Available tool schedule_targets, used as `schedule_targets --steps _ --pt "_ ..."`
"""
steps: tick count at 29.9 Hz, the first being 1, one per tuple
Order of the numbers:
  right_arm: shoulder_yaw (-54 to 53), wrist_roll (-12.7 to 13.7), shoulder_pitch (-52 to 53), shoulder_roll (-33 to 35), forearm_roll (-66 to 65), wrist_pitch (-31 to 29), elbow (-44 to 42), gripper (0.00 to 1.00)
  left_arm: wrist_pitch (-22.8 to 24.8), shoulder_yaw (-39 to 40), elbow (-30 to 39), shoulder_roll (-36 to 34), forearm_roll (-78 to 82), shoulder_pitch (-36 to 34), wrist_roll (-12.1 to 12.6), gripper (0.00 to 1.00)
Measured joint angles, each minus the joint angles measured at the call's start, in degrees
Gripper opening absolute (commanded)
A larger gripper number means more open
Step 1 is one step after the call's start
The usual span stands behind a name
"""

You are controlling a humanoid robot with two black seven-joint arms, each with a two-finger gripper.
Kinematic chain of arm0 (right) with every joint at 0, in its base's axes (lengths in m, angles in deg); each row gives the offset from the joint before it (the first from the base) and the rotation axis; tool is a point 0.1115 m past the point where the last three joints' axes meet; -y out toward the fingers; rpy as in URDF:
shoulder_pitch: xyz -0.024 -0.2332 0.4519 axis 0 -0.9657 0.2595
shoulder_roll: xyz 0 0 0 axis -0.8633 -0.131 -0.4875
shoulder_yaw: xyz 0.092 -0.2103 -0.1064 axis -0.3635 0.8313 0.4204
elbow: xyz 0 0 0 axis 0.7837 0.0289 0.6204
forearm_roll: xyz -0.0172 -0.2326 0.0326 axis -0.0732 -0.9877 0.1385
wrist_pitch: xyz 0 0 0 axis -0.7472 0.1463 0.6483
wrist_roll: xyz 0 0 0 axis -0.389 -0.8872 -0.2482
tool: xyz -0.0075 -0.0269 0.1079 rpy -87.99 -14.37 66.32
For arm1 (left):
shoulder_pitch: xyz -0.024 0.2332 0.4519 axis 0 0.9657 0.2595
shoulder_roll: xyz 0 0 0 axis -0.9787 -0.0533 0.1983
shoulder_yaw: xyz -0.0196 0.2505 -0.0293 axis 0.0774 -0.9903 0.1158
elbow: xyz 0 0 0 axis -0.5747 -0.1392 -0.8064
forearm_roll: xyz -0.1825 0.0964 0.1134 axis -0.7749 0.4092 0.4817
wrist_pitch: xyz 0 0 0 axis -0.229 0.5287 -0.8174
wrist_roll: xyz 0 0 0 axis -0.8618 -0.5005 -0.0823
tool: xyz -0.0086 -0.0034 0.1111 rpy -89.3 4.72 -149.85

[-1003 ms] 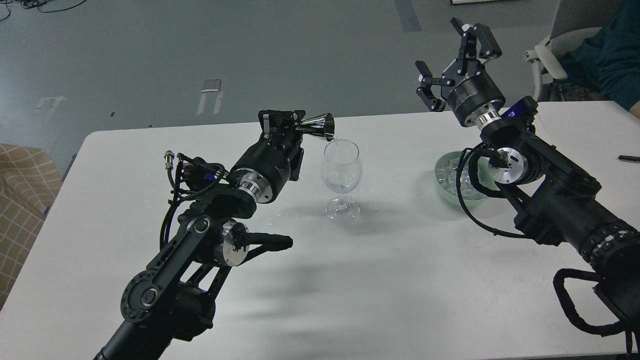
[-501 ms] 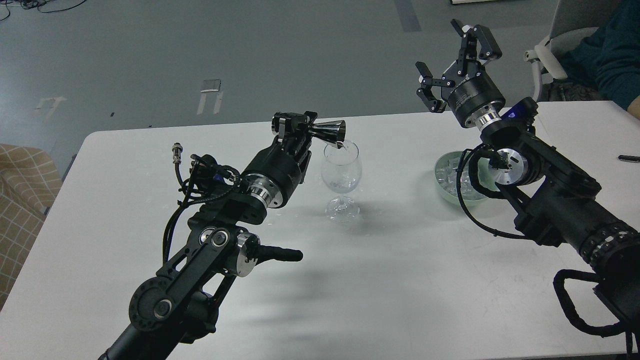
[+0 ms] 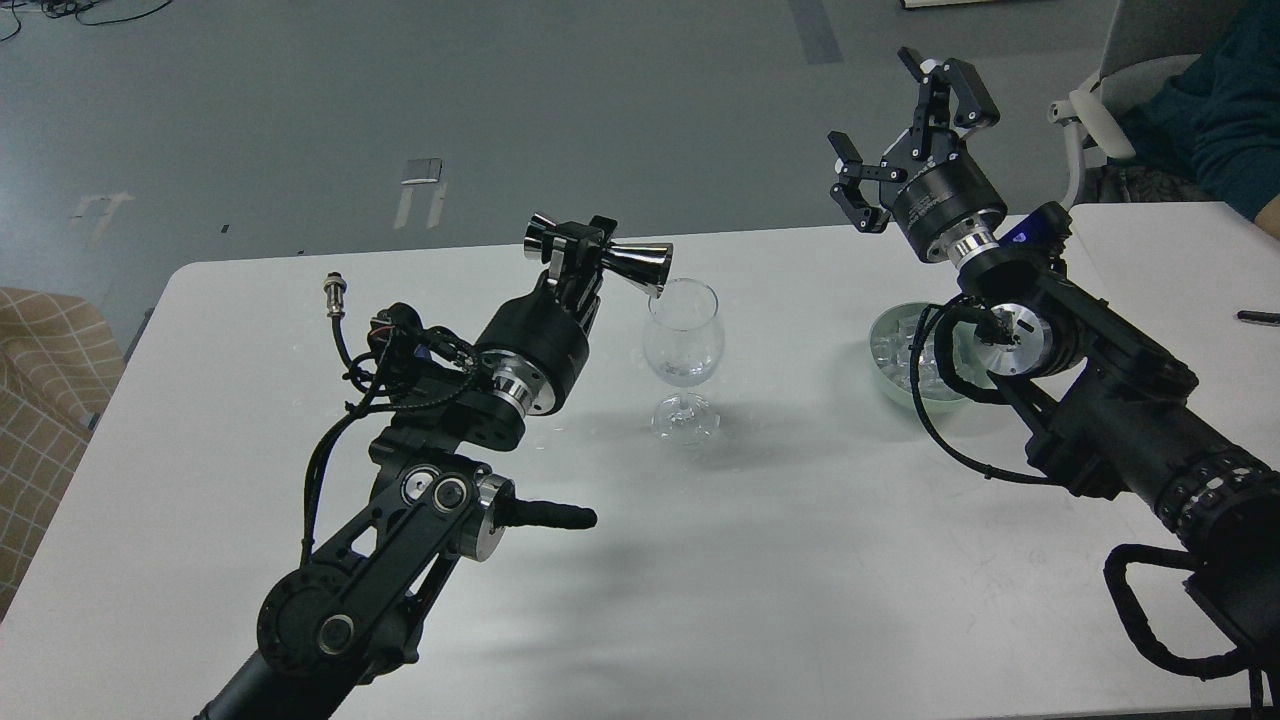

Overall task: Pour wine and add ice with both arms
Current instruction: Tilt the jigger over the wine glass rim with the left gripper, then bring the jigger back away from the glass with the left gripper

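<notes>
steel jigger (image 3: 598,253) clamped in left gripper (image 3: 574,247) at glass (image 3: 682,342) rim, right gripper (image 3: 905,130) spread

Jigger (image 3: 598,255): polished metal, mirror-glossy. Wine glass (image 3: 683,345): clear glass, smooth, shiny. Bowl (image 3: 885,372) at right: pale green, smooth, slight gloss; material unclear. Ice (image 3: 893,352) in it: glassy, whitish-translucent. Table (image 3: 780,560): white, smooth, matt w/ soft sheen. Both arms: matt black housings, bright brushed-metal wrist rings, e.g. left arm (image 3: 400,520). Far-left seat (image 3: 35,380): tan checked cloth.
</notes>
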Motion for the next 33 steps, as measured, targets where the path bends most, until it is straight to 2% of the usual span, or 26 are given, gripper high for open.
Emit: schedule_targets --steps 5,8,13,20,28,33 --pt "0.0 0.0 -0.1 0.0 0.0 0.0 0.1 1.0 0.0 -0.9 0.3 -0.7 2.0 -0.6 -0.3 0.0" --pt "0.0 0.0 -0.1 0.0 0.0 0.0 0.1 1.0 -0.1 0.6 1.0 0.2 -2.4 -1.0 0.3 0.0" --pt "0.0 0.0 -0.2 0.2 0.0 0.0 0.2 1.0 -0.5 8.6 2.9 1.1 -20.8 -1.4 0.4 0.0" --pt "0.0 0.0 -0.2 0.2 0.0 0.0 0.2 1.0 -0.4 19.3 3.1 0.7 -37.4 -0.5 0.3 0.0" --pt "0.0 0.0 -0.2 0.3 0.0 0.0 0.2 1.0 0.1 28.5 1.9 1.2 -54.6 2.5 -2.3 0.0" --pt "0.0 0.0 -0.2 0.4 0.0 0.0 0.3 1.0 3.0 34.1 -1.1 1.2 -65.5 6.9 -3.5 0.0"
